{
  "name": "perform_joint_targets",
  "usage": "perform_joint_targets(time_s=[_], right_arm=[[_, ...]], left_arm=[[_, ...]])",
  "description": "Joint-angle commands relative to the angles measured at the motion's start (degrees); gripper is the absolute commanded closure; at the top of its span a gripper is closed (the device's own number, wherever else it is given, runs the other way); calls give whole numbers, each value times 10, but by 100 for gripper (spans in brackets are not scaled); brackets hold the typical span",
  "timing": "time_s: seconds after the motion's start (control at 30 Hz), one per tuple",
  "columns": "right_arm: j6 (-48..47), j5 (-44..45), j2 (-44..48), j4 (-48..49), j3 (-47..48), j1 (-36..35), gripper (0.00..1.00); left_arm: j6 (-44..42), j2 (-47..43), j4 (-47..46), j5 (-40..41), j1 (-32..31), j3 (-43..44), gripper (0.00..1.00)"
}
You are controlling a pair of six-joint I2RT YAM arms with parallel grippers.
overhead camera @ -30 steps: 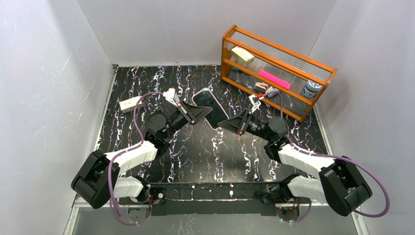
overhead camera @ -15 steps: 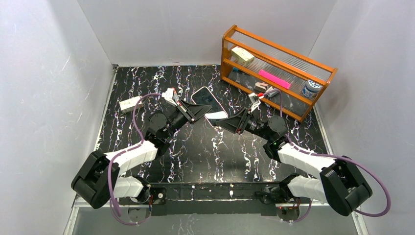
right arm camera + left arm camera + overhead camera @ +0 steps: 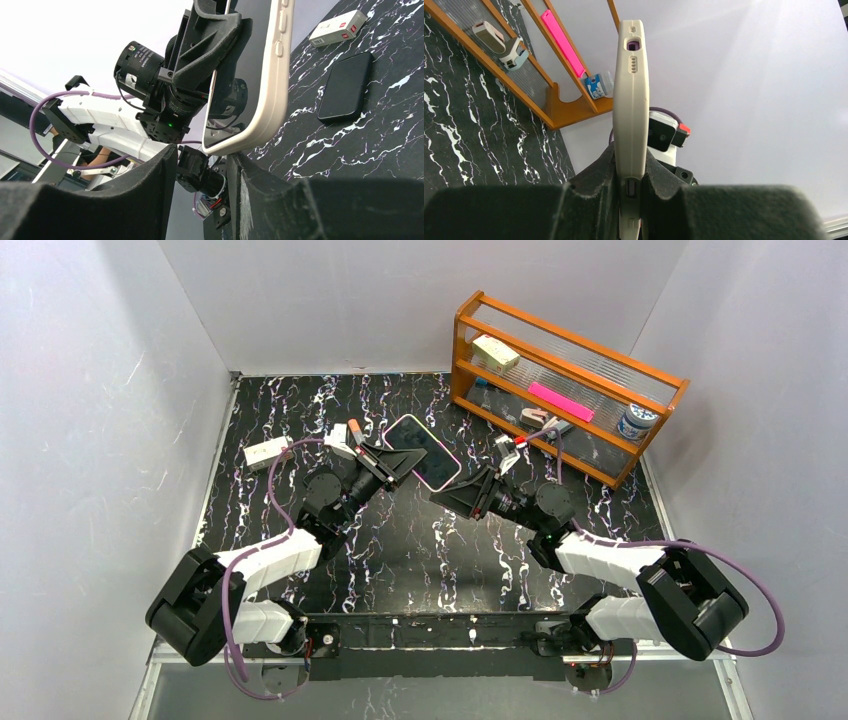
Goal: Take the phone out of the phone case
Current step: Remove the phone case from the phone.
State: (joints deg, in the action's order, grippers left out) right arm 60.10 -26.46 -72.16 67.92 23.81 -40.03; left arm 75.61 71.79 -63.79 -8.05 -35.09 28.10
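Note:
The phone, dark screen in a cream case, is held in the air above the table's middle. My left gripper is shut on the case's left end; in the left wrist view the case's edge stands upright between the pads. My right gripper is open just below the phone's near right corner. In the right wrist view the phone hangs above the open right gripper, its lower corner at the tip of the right finger.
An orange wooden rack with a pink item, a tin and small boxes stands at the back right. A white box lies at the left. The right wrist view shows a flat black item on the marbled table.
The left gripper has tilted the phone, moving it slightly left and back. The right gripper has followed to the left and sits under the phone's near corner.

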Motion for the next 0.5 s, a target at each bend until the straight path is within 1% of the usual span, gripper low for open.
perform_joint_targets(time_s=[0.0,0.27,0.47], right_arm=[[-19,9,1,61,19,-6,53],[-11,44,-11,66,21,-7,54],[-19,57,-27,77,21,-6,63]], left_arm=[[9,-9,-37,30,-3,1,100],[26,-13,-42,26,-4,-3,100],[44,-12,-43,20,-5,-4,100]])
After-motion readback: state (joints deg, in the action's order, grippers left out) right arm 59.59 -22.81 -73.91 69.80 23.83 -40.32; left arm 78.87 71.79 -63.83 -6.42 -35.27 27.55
